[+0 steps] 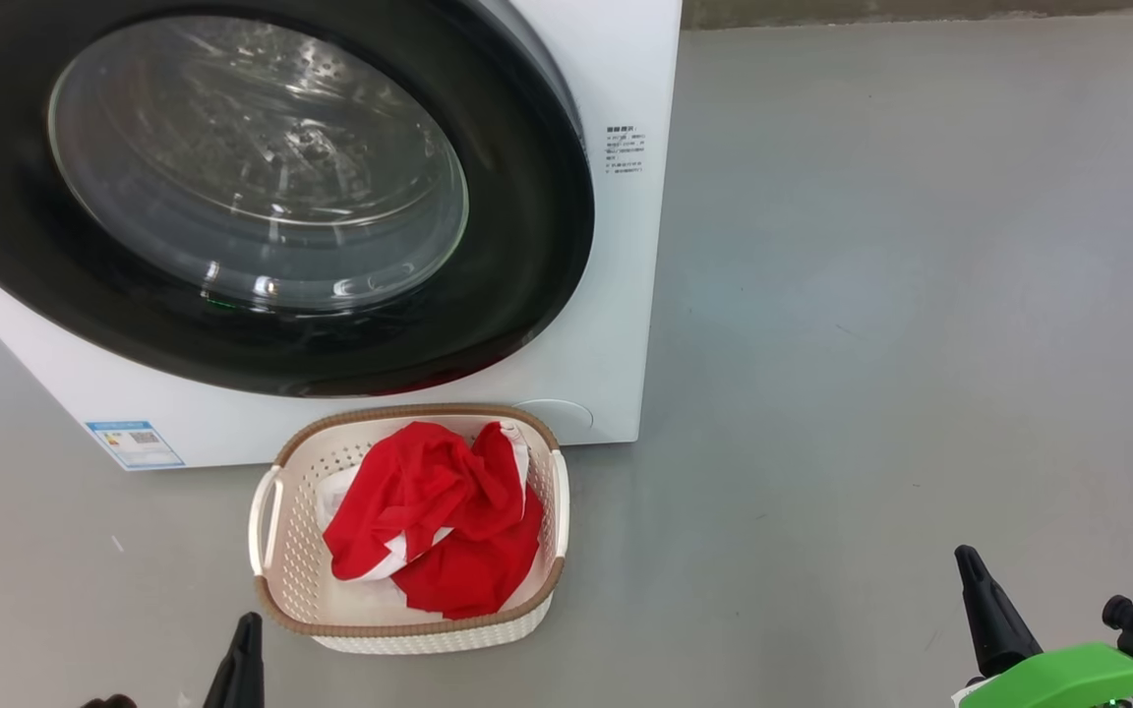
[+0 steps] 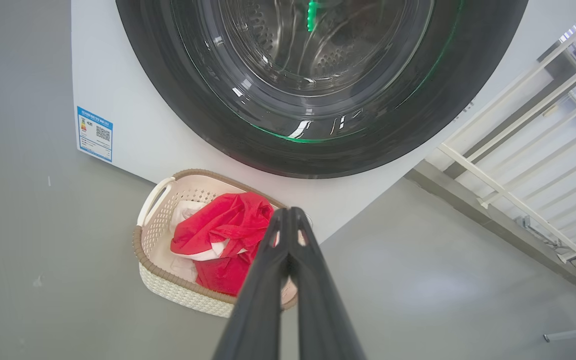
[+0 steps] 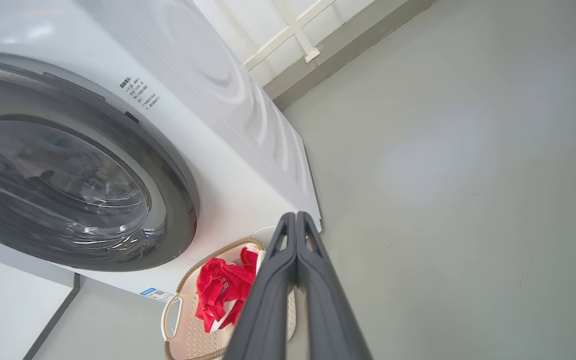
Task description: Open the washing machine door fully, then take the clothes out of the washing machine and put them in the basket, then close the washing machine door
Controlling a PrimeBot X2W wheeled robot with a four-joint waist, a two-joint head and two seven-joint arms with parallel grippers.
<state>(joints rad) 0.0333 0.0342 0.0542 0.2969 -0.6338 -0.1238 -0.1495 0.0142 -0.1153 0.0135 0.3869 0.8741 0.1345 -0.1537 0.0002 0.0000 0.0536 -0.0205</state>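
Left claw [image 1: 249, 623]: fingers pressed together, clenched on nothing, low at the near left, tip pointing toward the basket. In the left wrist view its two dark fingers [image 2: 273, 260] meet at the tip with no gap.

Right claw [image 1: 966, 559]: likewise clenched and empty, over bare floor [image 1: 871, 344] at the near right, well apart from the basket. A green mount [image 1: 1058, 674] sits behind it.

The basket [image 1: 276, 580] stands on the floor just in front of the washing machine [image 1: 616, 295], below the lower right of the door. Cream perforated walls, brown rim, upright.

The clothes [image 1: 439, 506] lie inside the basket: a crumpled red heap toward its right side, with a white piece [image 1: 335, 497] showing beneath at the left. The top of the heap reaches about rim height.

The washing machine door [image 1: 527, 246] sits shut against the white front; black rim glossy, steel drum visible through the glass. No fabric made out behind the glass.

Blue sticker [image 1: 134, 444] at the machine's lower left corner.

White railing [image 2: 518, 150] beyond the machine, by the wall.
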